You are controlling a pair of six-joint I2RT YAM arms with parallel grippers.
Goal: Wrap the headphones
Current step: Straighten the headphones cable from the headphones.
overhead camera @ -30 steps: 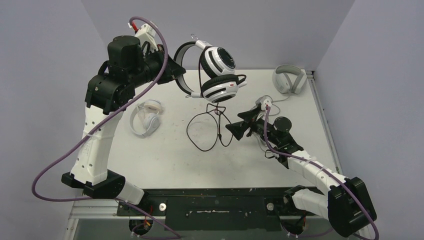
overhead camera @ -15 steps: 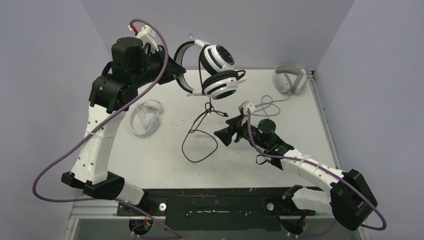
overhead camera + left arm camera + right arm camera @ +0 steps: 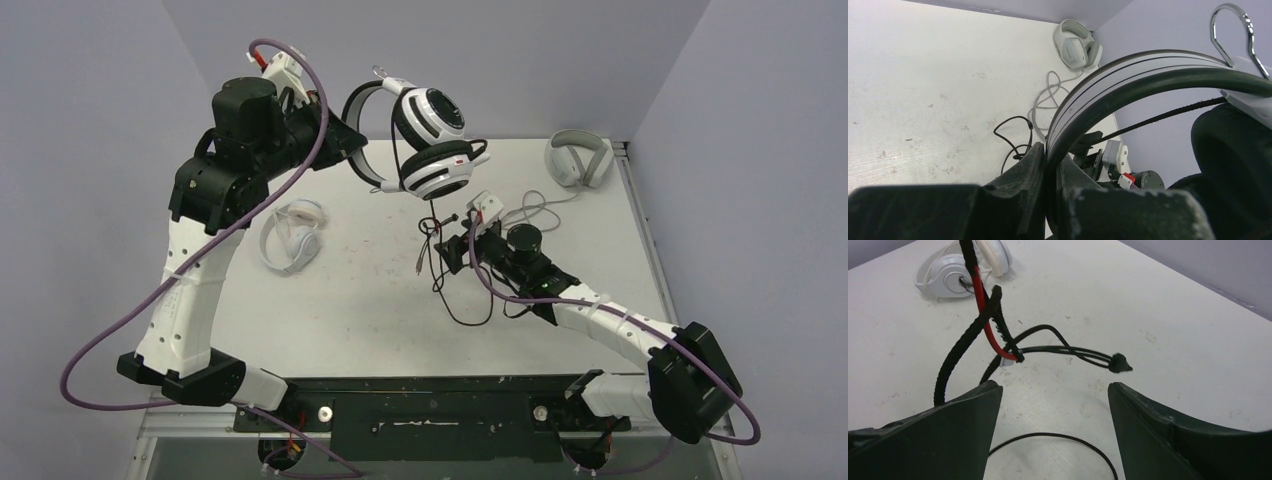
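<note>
Left claw (image 3: 350, 140) clenched on the headband of the black-and-white headset (image 3: 432, 150). The headset hangs in the air just right of that claw, clear of the surface (image 3: 340, 310). Its black cable (image 3: 967, 340) drops from the earcups to the right claw (image 3: 452, 252). Right claw released, fingers wide apart, the cable bundle lying just ahead and between them, nothing pinched. White on-ear pair (image 3: 290, 235) lies flat on the surface, on the near side of the left claw. Grey over-ear pair (image 3: 578, 158) sits well beyond the right claw, at the back corner.
</note>
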